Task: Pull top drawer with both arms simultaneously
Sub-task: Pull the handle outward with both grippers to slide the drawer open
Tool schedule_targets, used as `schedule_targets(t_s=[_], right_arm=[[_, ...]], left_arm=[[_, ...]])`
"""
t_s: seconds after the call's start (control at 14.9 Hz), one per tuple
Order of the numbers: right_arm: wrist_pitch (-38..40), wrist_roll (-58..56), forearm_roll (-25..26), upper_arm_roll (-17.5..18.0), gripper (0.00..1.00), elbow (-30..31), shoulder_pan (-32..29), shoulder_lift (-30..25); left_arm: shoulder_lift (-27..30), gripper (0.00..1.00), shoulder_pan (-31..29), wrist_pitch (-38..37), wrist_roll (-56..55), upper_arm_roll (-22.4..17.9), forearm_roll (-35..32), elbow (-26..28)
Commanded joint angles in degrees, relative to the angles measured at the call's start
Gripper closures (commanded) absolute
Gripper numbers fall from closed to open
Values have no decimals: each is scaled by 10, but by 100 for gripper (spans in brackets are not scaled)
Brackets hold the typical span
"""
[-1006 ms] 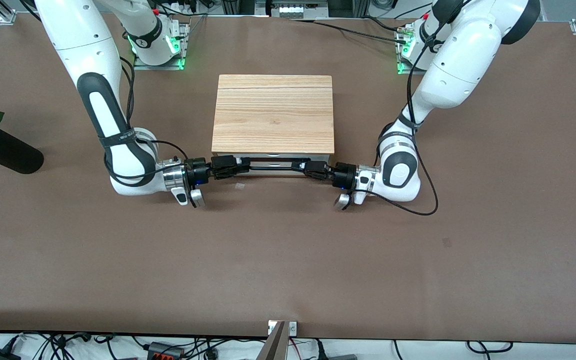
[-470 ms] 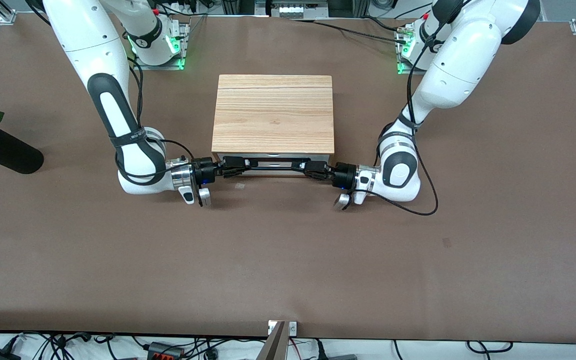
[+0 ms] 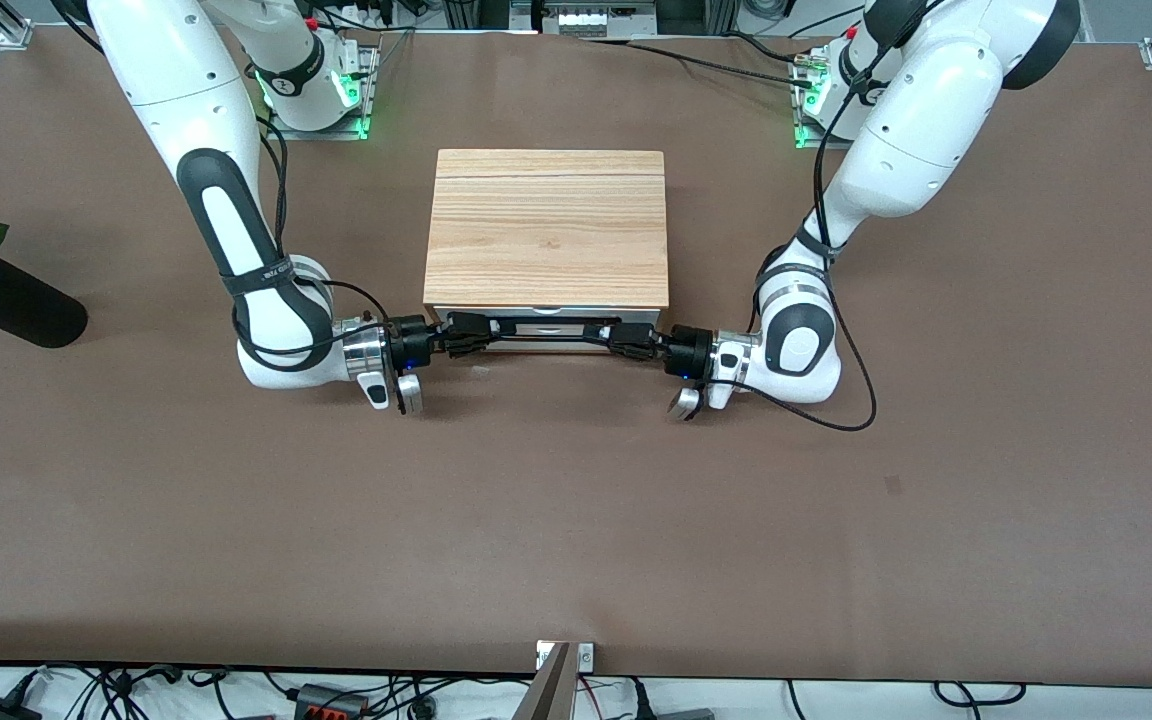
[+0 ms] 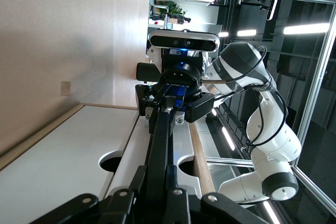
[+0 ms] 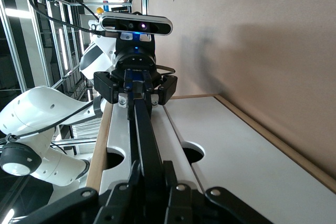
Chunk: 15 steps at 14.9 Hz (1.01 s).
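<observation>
The top drawer [image 3: 546,317] shows as a thin white strip under the cabinet's wood top [image 3: 546,230]. Its long black bar handle [image 3: 546,335] runs along the front. My right gripper [image 3: 471,333] is shut on the handle's end toward the right arm. My left gripper [image 3: 626,340] is shut on the other end. In the left wrist view my left gripper [image 4: 156,171] clamps the bar [image 4: 163,135] against the white front [image 4: 131,145], with the right gripper [image 4: 176,95] facing it. In the right wrist view my right gripper [image 5: 152,167] clamps the bar [image 5: 142,129], with the left gripper [image 5: 135,85] facing it.
A black vase with a red flower [image 3: 6,300] lies at the right arm's end of the table. A small pale scrap [image 3: 481,372] lies on the brown table [image 3: 576,520] just in front of the drawer. A lower white drawer front [image 4: 63,177] sits under the top one.
The right arm moved in toward the cabinet and its gripper narrowed onto the handle. The left arm has hardly moved. The drawer front looks the same.
</observation>
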<state>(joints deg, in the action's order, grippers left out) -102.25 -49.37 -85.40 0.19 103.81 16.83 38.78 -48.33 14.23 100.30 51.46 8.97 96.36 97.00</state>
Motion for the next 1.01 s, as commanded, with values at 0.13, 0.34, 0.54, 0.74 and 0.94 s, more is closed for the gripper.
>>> schedule_targets(t_s=[0.13,0.34,0.54,0.74,0.94], right_arm=[[-1,23,-13,-1,95,-24,-1,-1],[-1,25,-14,-5,95,-60,-6,23],[-2,50,-14,-5,97,-108,-10,50],[-9,86,-13,-5,97,-156,-12,76],[-10,90,-12,-5,97,-193,-18,103]], left_arm=[[10,90,-4,-5,9,4,21,1],[6,90,-4,-2,5,-2,21,-18],[-6,90,-8,-2,6,-5,16,-39],[-26,90,-10,4,8,-12,15,-70],[-35,90,-10,20,8,-14,15,-82]])
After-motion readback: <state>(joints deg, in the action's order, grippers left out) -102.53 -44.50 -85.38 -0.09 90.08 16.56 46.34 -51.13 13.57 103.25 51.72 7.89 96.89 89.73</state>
